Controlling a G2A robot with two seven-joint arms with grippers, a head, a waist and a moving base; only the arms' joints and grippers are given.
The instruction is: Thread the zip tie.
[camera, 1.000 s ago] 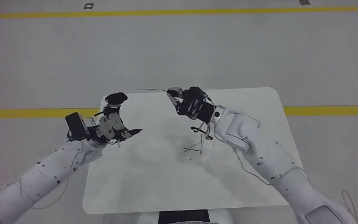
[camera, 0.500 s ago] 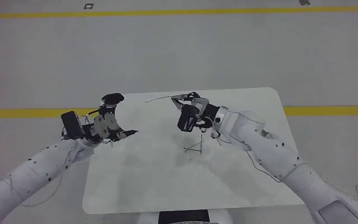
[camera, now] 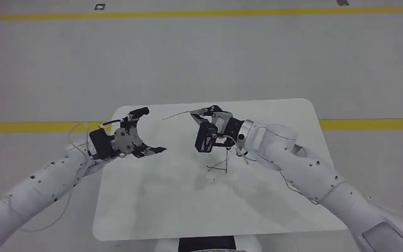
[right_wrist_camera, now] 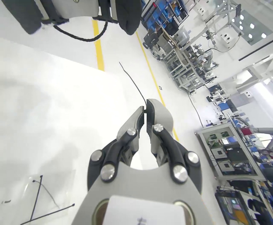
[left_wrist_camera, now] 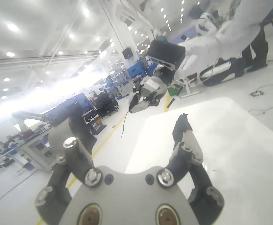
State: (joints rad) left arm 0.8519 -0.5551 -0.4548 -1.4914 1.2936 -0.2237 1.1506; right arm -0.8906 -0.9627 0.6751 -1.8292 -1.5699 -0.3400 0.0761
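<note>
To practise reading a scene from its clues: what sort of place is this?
Probably a factory hall or robotics workshop: yellow lines are painted on the pale floor, blue-binned racks stand in long rows, and there are equipment benches beyond.

Top view looks down on the table [camera: 189, 208]. Wrist cameras sit close behind the left hand [left_wrist_camera: 126, 123] and right hand [right_wrist_camera: 145, 109], facing each other over its 12 o'clock half.

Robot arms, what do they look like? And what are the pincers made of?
The long white left arm and right arm have smooth shells, with loose cables alongside. The grey metal left pincer and right pincer each have a flat plate, shiny round screws, black links and two fingers with black pads.
</note>
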